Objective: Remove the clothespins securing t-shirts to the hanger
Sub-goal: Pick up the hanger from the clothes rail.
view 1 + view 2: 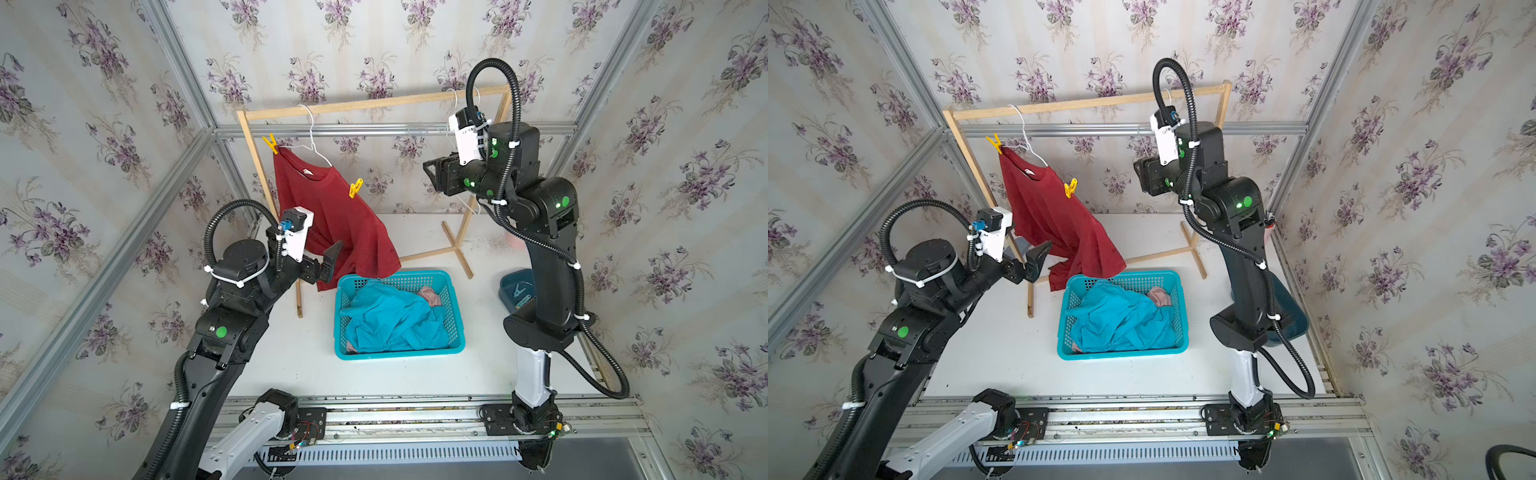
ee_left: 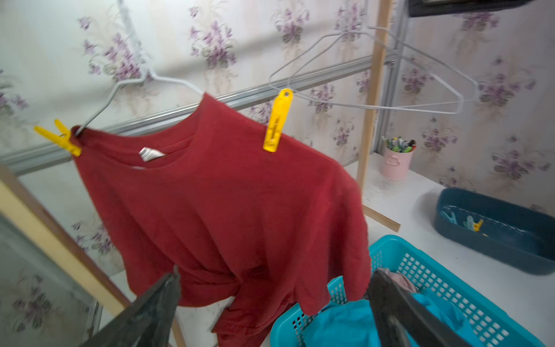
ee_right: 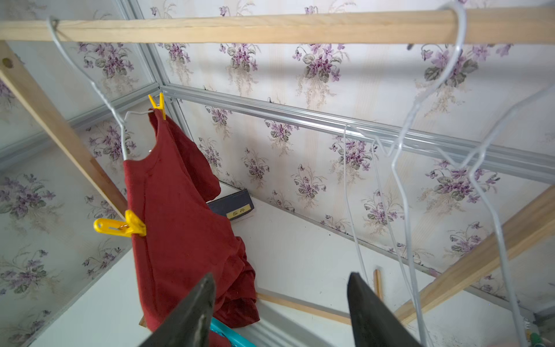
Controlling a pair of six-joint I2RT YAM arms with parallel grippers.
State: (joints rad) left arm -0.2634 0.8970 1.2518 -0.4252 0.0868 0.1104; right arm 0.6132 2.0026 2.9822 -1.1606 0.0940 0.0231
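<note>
Two yellow clothespins clamp the dark red t-shirt (image 1: 332, 220) to its tilted white wire hanger (image 1: 314, 139) on the wooden rack (image 1: 374, 104): the upper clothespin (image 1: 270, 143) at the shoulder near the rack's post, the lower clothespin (image 1: 355, 188) at the opposite shoulder. The left gripper (image 1: 330, 264) stands at the shirt's lower part, jaws spread wide and empty, while the right gripper (image 3: 280, 278) is raised well apart from the shirt, jaws parted, holding nothing. The turquoise t-shirt (image 1: 390, 320) and pink t-shirt (image 1: 430, 295) lie crumpled in the turquoise basket (image 1: 399, 353), and loose clothespins (image 2: 470, 223) lie in the dark blue tray (image 2: 495, 249).
</note>
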